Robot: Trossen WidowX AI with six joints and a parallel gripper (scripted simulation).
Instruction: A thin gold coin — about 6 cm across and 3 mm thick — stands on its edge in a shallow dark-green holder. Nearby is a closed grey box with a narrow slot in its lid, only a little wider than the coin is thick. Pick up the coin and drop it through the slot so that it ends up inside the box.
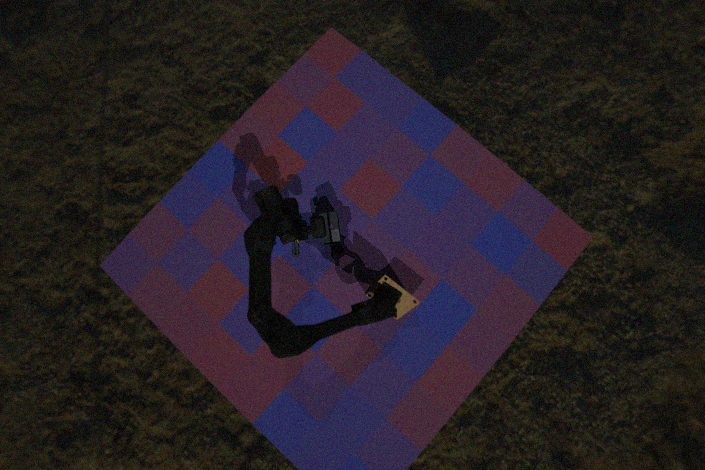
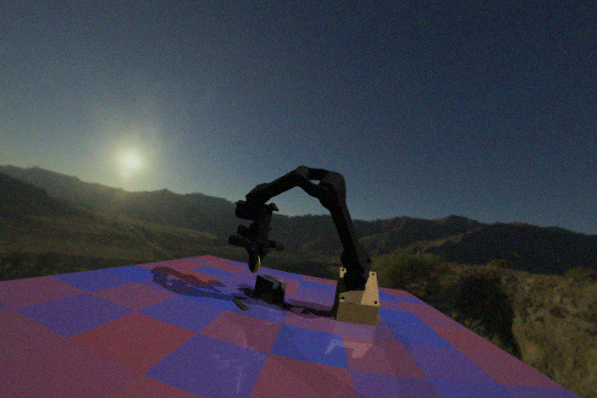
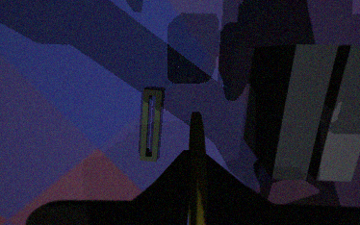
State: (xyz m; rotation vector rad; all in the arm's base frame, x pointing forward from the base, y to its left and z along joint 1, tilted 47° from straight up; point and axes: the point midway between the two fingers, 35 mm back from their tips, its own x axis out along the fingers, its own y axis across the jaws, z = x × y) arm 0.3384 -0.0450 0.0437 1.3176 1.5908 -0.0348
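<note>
We have the black parallel-jaw gripper clamped on the thin gold coin, held edge-down below and left of centre frame in the exterior view. It should handle as a stiff, light, slick disc, best pinched on its flat faces. The grey slotted box sits right in the wrist view, the empty dark-green holder left of centre. The checkered red-and-blue mat looks flat, though dim light hides detail
</note>
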